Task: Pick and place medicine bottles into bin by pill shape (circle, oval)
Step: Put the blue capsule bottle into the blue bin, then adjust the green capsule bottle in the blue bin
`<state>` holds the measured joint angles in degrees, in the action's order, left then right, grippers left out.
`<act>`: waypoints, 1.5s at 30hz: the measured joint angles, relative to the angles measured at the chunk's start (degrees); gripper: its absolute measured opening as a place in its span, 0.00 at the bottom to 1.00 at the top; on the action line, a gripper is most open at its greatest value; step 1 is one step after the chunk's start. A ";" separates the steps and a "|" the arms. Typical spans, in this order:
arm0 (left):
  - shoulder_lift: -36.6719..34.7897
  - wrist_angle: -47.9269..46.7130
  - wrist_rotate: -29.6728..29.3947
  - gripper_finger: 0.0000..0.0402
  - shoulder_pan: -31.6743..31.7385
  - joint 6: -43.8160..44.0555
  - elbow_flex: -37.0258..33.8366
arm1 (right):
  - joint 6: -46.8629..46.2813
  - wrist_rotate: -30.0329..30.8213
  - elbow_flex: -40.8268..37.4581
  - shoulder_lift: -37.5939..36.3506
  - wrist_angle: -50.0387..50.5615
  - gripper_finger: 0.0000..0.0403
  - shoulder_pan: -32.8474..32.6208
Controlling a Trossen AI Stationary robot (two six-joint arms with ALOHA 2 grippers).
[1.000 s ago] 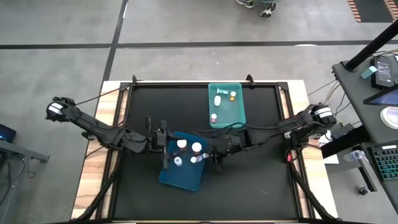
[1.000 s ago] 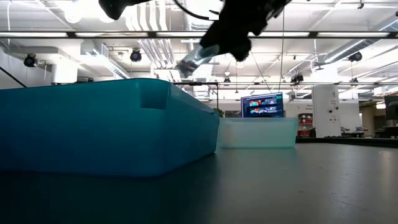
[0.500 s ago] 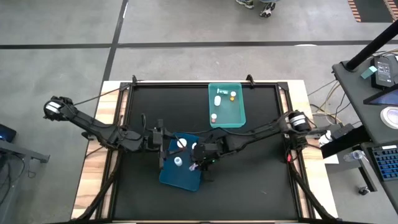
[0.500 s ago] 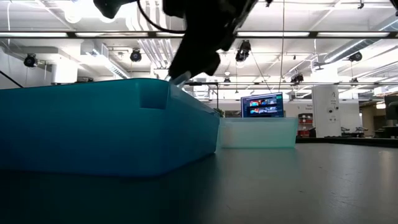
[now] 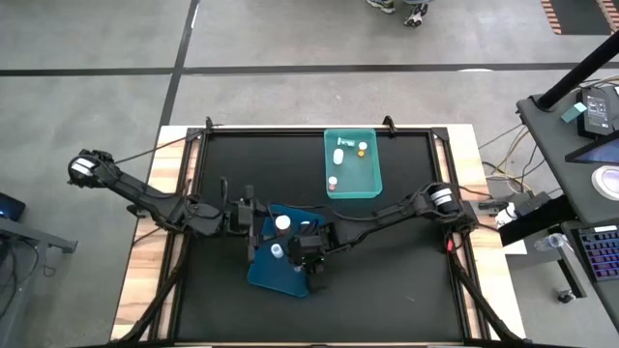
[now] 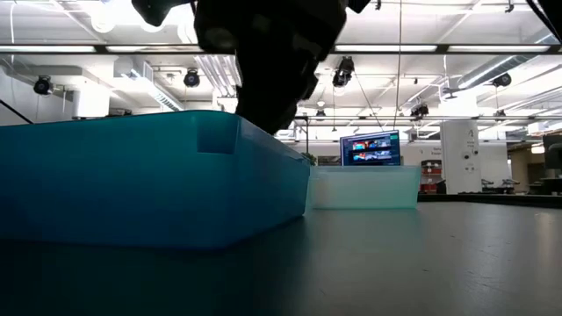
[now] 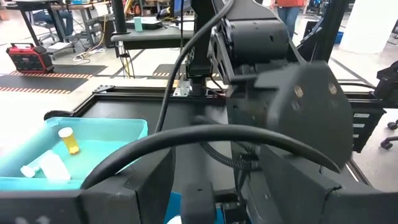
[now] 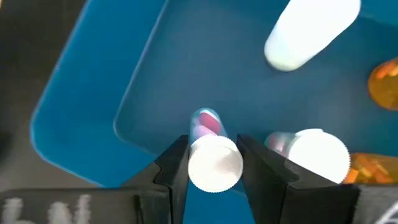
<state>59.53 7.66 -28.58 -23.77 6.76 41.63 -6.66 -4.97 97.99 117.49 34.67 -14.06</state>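
Observation:
A dark blue tray [image 5: 285, 259] lies at the table's middle near side and holds several small white-capped bottles [image 5: 282, 223]. My right gripper [image 5: 308, 257] reaches down into it, shut on a clear bottle with pink pills and a white cap [image 8: 214, 163]. Beside it in the tray are a white-capped bottle [image 8: 317, 155], an all-white bottle [image 8: 311, 31] and amber ones [image 8: 385, 78]. A teal tray [image 5: 353, 162] farther back holds four bottles [image 5: 338, 155]. My left gripper [image 5: 253, 230] is at the blue tray's left rim. My right gripper pinches the clear bottle between its two fingers [image 8: 177, 158], at the sides of its white cap [image 8: 194, 167]. The fingers come from above, pointing down into the blue tray. The bottle points away along the fingers, bottom end [image 8: 205, 119] toward the tray floor; whether it touches, I cannot tell.
In the low view the blue tray's wall [image 6: 149, 184] fills the left, with the teal tray [image 6: 364, 189] behind it to the right. The black table top [image 5: 406, 280] is bare to the right of the blue tray. A desk with gear stands beyond the table's right edge [image 5: 590, 193].
My right gripper has carried the bottle from the blue tray's right rim toward the table's left and near side and down into the tray, below the tray's rim in the low view. It stays shut on the bottle.

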 joint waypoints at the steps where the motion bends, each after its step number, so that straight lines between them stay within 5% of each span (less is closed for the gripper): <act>1: 0.00 0.02 -0.02 0.55 0.00 0.00 0.00 | 0.14 0.02 0.78 0.61 0.99 0.29 -0.09; 8: 0.00 0.26 -0.04 0.55 0.00 0.02 0.00 | 0.70 0.02 3.65 2.65 2.42 0.32 -0.33; 24: 0.00 0.44 -0.24 0.55 0.02 0.26 0.00 | 1.26 0.00 4.05 0.79 2.61 0.56 -0.56; 37: 1.32 0.31 -0.17 0.55 -0.19 4.97 0.00 | 2.62 0.00 2.76 -5.86 15.31 0.52 -2.25; 45: 6.45 0.48 4.17 0.55 -1.44 8.55 0.00 | -0.30 3.65 -7.51 -15.14 13.69 0.44 -4.90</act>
<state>65.98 8.14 -24.41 -25.21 15.32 41.63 -6.96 -1.32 90.48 102.35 48.36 -18.96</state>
